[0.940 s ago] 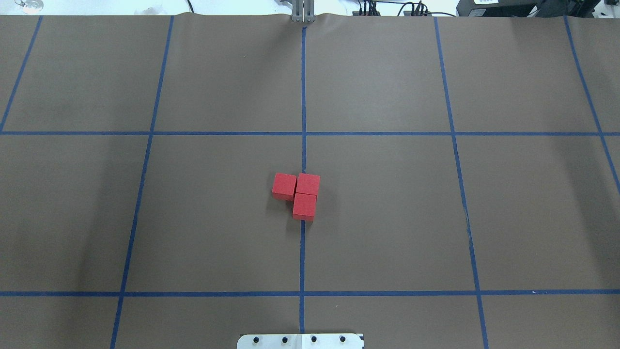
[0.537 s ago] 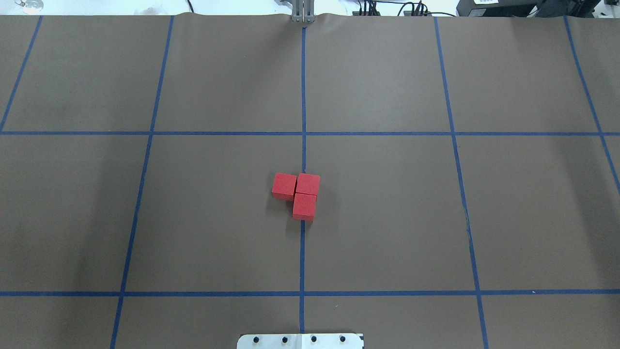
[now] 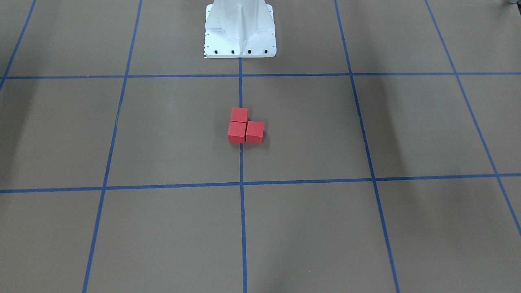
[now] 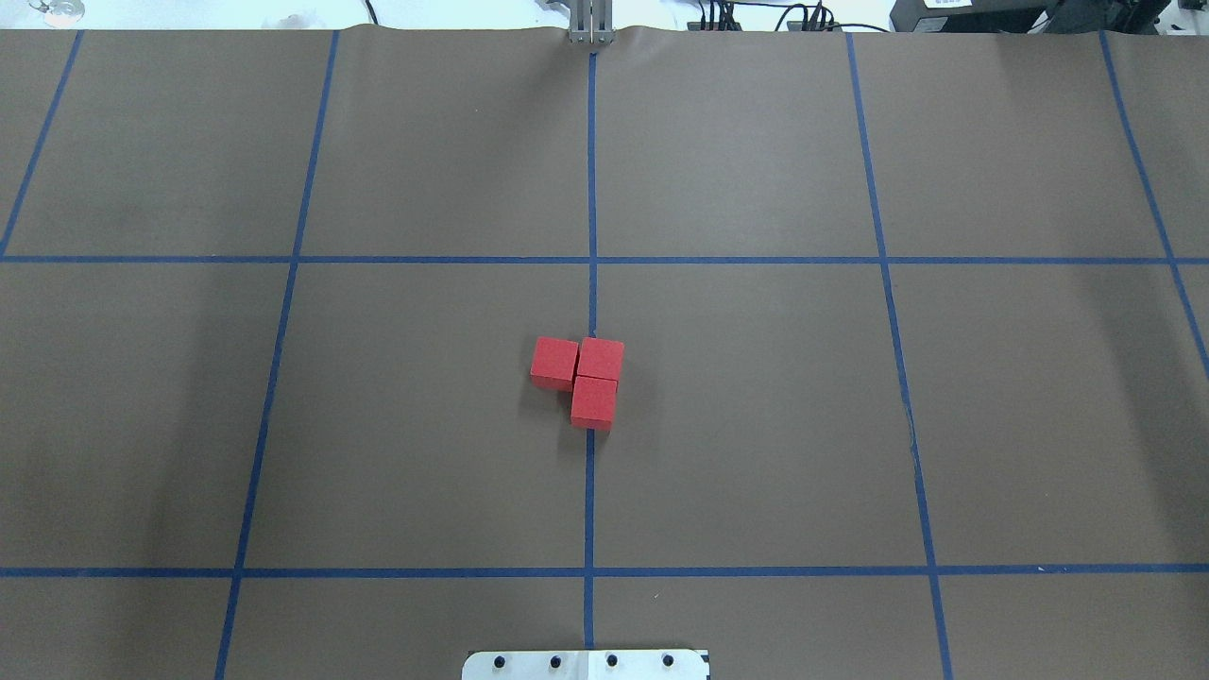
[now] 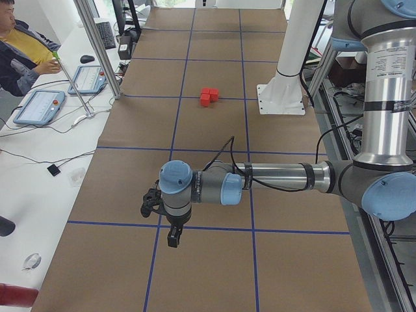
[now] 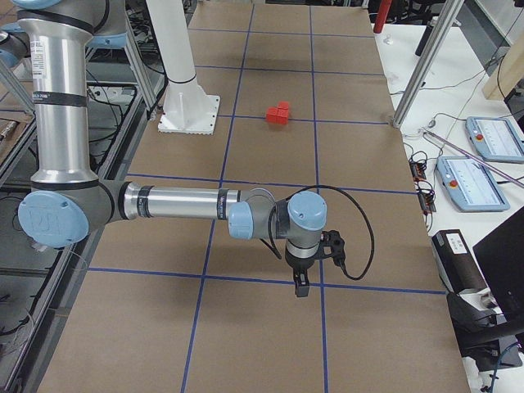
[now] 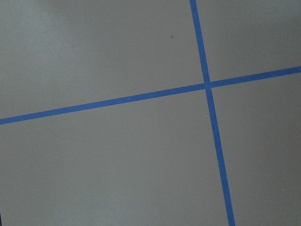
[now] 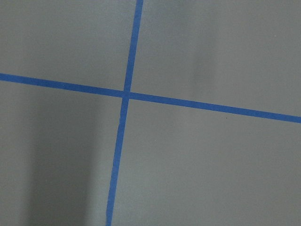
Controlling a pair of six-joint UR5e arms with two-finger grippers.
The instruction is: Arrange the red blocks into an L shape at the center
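Three red blocks touch in an L shape on the middle vertical blue line (image 4: 589,491) of the brown surface. In the overhead view two blocks (image 4: 601,359) (image 4: 593,401) sit on the line and one (image 4: 553,363) sits just left of it. The group also shows in the front view (image 3: 244,127) and both side views (image 5: 208,96) (image 6: 278,113). My left gripper (image 5: 173,237) hangs far from them, over a grid crossing near the table's left end. My right gripper (image 6: 300,286) hangs over a crossing near the right end. I cannot tell whether either is open or shut. Both wrist views show only bare taped paper.
The white robot base (image 3: 240,28) stands behind the blocks, its plate (image 4: 586,664) at the near edge. An operator (image 5: 19,52) sits at a side bench with teach pendants (image 5: 39,107). An aluminium post (image 5: 97,45) stands at the table's far edge.
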